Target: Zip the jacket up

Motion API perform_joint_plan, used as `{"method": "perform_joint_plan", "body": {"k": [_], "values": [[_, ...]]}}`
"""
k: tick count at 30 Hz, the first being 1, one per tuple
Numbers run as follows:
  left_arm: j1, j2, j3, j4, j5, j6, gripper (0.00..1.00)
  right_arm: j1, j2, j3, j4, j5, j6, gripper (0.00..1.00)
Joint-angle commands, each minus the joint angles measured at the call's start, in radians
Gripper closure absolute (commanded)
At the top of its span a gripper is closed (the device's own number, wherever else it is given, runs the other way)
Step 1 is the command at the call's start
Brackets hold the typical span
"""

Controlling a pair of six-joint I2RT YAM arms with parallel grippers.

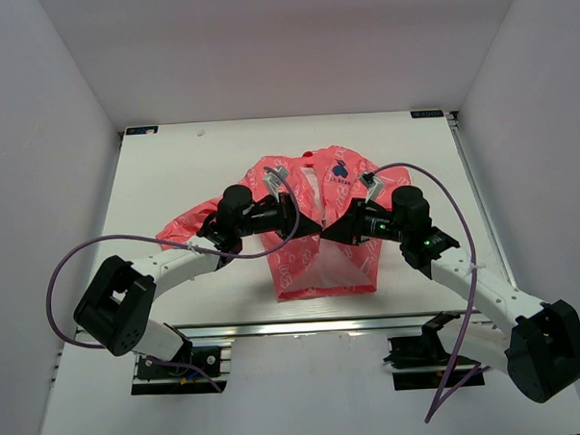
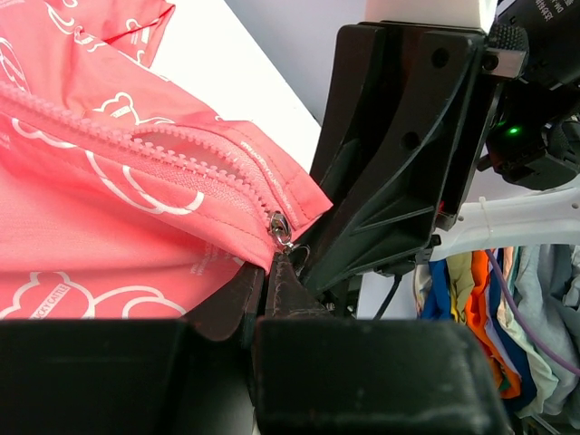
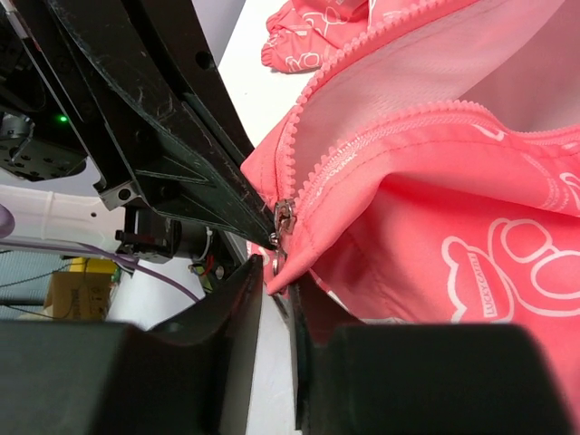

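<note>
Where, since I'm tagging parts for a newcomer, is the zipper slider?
Start at the pink jacket on the white table. Follow its zipper teeth to where both rows meet. The slider there is the only small silver metal piece amid pink fabric.

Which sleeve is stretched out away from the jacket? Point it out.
The sleeve on the left arm's side: it runs out sideways over the table. The other sleeve lies bunched against the jacket by the right arm.
</note>
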Motion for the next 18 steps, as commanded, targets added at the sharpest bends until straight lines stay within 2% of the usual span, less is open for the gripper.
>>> {"method": "perform_joint_plan", "body": {"k": [1,3,5,6,7,13,18], "values": [[-0.007,-0.004,0.02,-0.015,0.03,0.016,1.0,0.003,-0.028,0.054,0.032,-0.001,-0.008,0.81],[-0.007,-0.004,0.02,-0.012,0.024,0.013,1.0,0.003,-0.024,0.054,0.023,-0.01,-0.004,0.87],[-0.007,-0.006,0.018,-0.009,0.023,0.011,1.0,0.003,-0.021,0.054,0.012,-0.013,0.001,0.88],[-0.007,-0.006,0.017,-0.011,0.021,0.011,1.0,0.003,-0.021,0.057,-0.005,-0.012,-0.002,0.97],[-0.007,-0.007,0.017,-0.015,0.02,0.013,1.0,0.003,-0.018,0.06,-0.016,-0.012,-0.004,1.0],[-0.007,-0.01,0.008,-0.023,0.018,0.023,1.0,0.003,-0.028,0.135,-0.117,-0.004,-0.022,1.0],[-0.013,-0.019,0.009,-0.089,0.006,0.071,1.0,0.0,0.017,0.212,-0.178,-0.021,0.059,1.0]]}}
